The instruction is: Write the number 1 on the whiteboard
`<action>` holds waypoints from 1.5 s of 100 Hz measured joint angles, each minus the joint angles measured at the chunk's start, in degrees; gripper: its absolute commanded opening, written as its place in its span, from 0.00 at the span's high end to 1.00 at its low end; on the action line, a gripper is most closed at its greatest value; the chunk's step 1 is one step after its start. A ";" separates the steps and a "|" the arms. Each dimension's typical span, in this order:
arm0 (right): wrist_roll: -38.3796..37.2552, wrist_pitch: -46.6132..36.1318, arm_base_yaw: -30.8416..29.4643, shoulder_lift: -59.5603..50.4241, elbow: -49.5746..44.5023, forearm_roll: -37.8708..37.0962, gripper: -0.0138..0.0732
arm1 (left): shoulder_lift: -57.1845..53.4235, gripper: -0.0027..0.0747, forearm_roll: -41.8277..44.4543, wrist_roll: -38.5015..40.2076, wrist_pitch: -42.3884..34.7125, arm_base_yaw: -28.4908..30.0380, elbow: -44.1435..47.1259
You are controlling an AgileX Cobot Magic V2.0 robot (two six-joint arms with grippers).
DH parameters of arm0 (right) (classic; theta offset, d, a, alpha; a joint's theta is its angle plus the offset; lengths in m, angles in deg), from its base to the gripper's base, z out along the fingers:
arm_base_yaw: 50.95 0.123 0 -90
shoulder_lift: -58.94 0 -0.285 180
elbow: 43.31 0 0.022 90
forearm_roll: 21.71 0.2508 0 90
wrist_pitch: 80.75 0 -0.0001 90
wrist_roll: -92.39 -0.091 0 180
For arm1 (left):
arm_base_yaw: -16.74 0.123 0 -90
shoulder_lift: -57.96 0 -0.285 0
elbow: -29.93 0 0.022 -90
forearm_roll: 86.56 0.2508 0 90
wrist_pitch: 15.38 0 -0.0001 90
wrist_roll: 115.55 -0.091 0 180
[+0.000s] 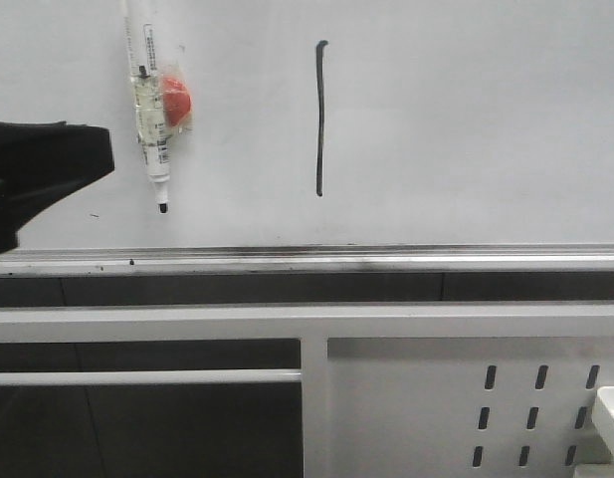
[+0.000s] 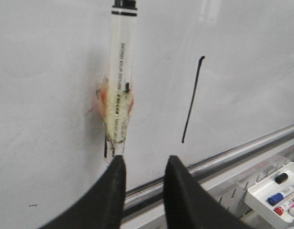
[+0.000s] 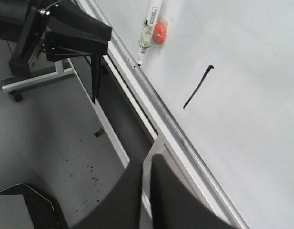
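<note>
The whiteboard (image 1: 466, 119) fills the upper front view, with its silver rail (image 1: 307, 261) below. The number 1 (image 1: 319, 118) is a thin black vertical stroke with a small hook at its top; it also shows in the left wrist view (image 2: 192, 100) and the right wrist view (image 3: 198, 87). A clear-bodied marker (image 1: 152, 110) hangs tip down on the board, taped to a red magnet (image 1: 177, 100), left of the stroke. My left gripper (image 2: 144, 164) is open and empty, its fingertips just below the marker (image 2: 120, 81) and apart from it. My right gripper (image 3: 146, 160) is shut and empty, low beside the board's frame.
A white perforated metal panel (image 1: 466, 398) stands under the rail at the right. A white tray (image 2: 278, 191) with several markers sits at its right end. The left arm (image 3: 75, 33) is near the board's edge, above grey floor (image 3: 51, 143).
</note>
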 measured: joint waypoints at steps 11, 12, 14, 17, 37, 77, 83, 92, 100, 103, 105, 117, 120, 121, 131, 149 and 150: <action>-2.40 0.11 0.00 -5.19 -2.73 -1.76 0.91 | -2.25 0.99 2.88 0.10 -0.03 0.00 1.61; -2.54 0.11 0.00 -5.99 -2.94 -1.78 0.91 | -2.47 0.99 3.17 0.10 -0.03 0.00 1.93; -2.96 0.11 0.00 -7.22 -3.60 -2.09 0.91 | -2.76 0.99 3.62 0.10 -0.03 0.00 2.05; -3.52 0.01 0.00 -9.04 -4.53 -2.55 0.91 | -3.12 0.99 4.09 0.10 -0.03 0.00 2.39; -4.74 -0.82 0.00 -24.63 -12.49 -3.33 0.91 | -4.70 0.99 8.03 0.10 3.30 0.00 2.70; -5.39 -0.45 0.00 -44.68 -27.69 -3.34 0.91 | -13.96 0.99 21.56 0.20 53.96 -1.60 -17.68; -5.49 -0.32 0.00 -44.68 -28.62 -3.12 0.91 | -15.87 0.99 22.42 0.20 60.78 -1.83 -22.04; -5.62 -0.56 0.00 -44.68 -29.53 -3.12 0.91 | -18.38 0.99 22.61 0.20 66.02 -1.83 -25.70; -5.62 -1.14 0.00 -44.68 -29.76 -3.12 0.91 | -20.37 0.99 22.21 0.20 68.07 -1.86 -26.68; -5.62 -1.10 0.00 -44.68 -29.76 -3.12 0.91 | -20.71 0.99 22.19 0.20 68.53 -1.95 -26.81; -5.62 -1.21 0.00 -44.68 -29.80 -3.12 0.91 | -20.98 0.99 22.08 0.20 68.65 -1.95 -26.81; -5.62 -1.19 0.00 -44.68 -29.89 -3.12 0.91 | -21.11 0.99 22.08 0.20 69.63 -1.95 -26.84; -5.62 -1.19 0.00 -44.68 -29.89 -3.12 0.91 | -20.99 0.99 22.05 0.20 69.74 -1.95 -26.84; -5.62 -1.19 0.00 -44.68 -29.89 -3.12 0.91 | -20.99 0.99 22.05 0.20 69.74 -1.95 -26.84; -5.62 -1.19 0.00 -44.68 -29.89 -3.09 0.91 | -20.43 0.99 22.40 0.20 70.11 -1.95 -26.84; -5.66 -1.19 0.00 -44.68 -29.89 -3.00 0.91 | -20.56 0.99 24.17 0.20 70.58 -2.21 -26.84; -5.66 -1.19 0.00 -44.68 -29.89 -3.00 0.91 | -20.67 0.99 24.22 0.20 70.72 -2.21 -26.84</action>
